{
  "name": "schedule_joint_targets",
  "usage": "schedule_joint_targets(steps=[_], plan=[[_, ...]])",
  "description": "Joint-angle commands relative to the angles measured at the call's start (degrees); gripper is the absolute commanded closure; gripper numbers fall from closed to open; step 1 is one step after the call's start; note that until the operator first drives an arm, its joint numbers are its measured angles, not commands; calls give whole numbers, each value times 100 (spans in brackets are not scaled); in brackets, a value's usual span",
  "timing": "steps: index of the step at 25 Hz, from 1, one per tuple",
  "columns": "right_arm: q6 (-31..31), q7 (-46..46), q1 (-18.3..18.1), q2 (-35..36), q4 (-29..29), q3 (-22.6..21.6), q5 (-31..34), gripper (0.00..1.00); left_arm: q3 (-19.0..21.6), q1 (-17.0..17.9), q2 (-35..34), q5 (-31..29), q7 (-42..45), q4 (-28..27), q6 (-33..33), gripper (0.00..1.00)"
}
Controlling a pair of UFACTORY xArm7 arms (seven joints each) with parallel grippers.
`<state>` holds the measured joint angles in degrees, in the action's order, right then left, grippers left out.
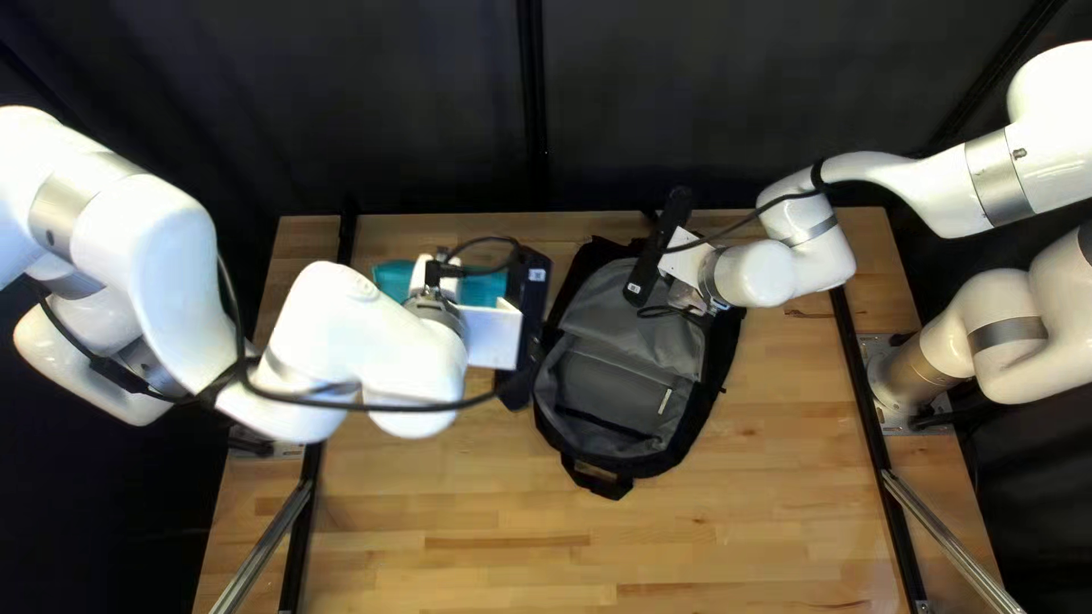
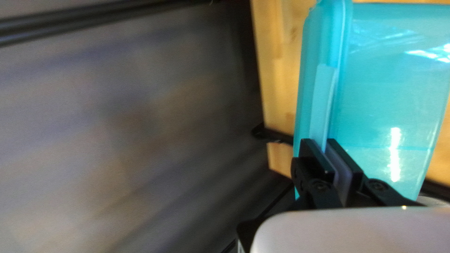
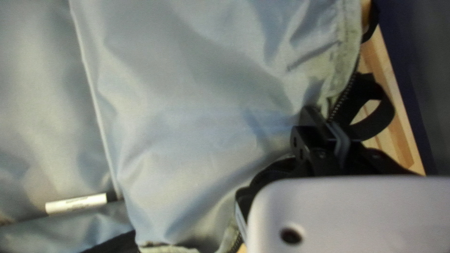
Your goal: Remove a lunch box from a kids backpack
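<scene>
Left fingers (image 1: pixel 438 271) closed on lunch box (image 1: pixel 484 289), lid (image 2: pixel 313 89) toward curtain (image 1: pixel 421 114), long axis left-to-right; right fingers (image 1: pixel 689 298) pinch backpack (image 1: pixel 626 362).

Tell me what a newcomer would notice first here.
The open black backpack with grey lining, near the middle of the top left view, draws the eye first. Next comes the translucent turquoise plastic lunch box to its left, held at one edge by my left arm's jaws.
</scene>
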<state>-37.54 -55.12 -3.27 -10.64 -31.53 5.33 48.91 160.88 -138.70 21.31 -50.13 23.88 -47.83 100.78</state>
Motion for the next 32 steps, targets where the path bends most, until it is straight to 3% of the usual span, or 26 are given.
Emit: schedule_joint_targets(steps=[1,5,12,21,32], plan=[[69,-52,-35,47,30,33,25,100,-409,-311,131,-398,58,406,-427,100],[206,-57,-92,231,-56,99,60,100,-750,-505,6,-592,53,438,-741,100],[263,21,-101,289,-111,131,3,100,-1003,-603,-203,-671,315,594,-1156,100],[283,30,-114,291,-104,147,2,100,-818,-337,-631,-384,769,636,-1352,100],[286,50,-113,293,-111,147,2,100,-435,166,-1392,523,1436,472,-1614,100]])
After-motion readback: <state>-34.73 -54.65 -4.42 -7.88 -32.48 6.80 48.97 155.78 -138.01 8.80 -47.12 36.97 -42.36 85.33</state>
